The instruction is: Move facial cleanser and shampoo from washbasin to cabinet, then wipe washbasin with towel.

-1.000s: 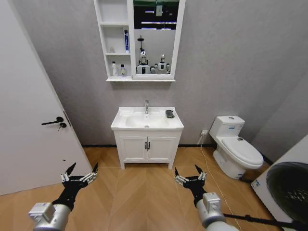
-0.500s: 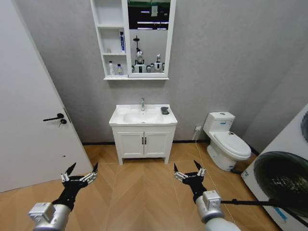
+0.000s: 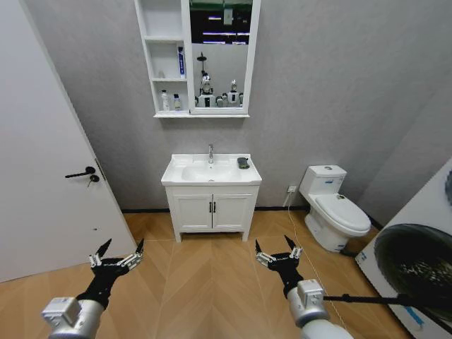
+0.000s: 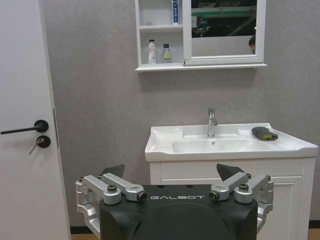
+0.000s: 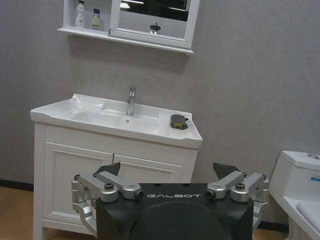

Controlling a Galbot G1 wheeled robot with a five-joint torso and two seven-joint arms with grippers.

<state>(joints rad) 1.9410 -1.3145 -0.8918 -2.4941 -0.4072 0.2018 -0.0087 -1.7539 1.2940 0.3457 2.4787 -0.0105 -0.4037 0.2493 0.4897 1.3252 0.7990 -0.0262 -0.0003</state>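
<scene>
The white washbasin (image 3: 176, 177) with its chrome faucet (image 3: 210, 152) stands against the far wall, well ahead of me. The dark towel (image 3: 243, 162) lies folded on its right rim, also seen as towel (image 4: 264, 133) and towel (image 5: 179, 121). Above hangs the cabinet (image 3: 164, 28). Two small bottles (image 3: 170, 102) stand in its lowest compartment; I cannot tell which is the facial cleanser and which the shampoo. My left gripper (image 3: 122, 246) and right gripper (image 3: 273, 246) hover open and empty well above the floor, far from the basin. The left gripper (image 4: 171, 172) and the right gripper (image 5: 170, 169) point at the basin.
A white door (image 3: 42, 176) with a black handle is at the left. The low vanity (image 3: 212, 212) carries the basin. A toilet (image 3: 332, 208) stands to the right, and a washing machine (image 3: 417, 261) is at the near right. Wooden floor (image 3: 205, 275) lies between me and the vanity.
The whole picture has shifted: basin and cabinet look smaller and farther, and more of the washing machine shows, so the camera moved. Both grippers keep the same open pose.
</scene>
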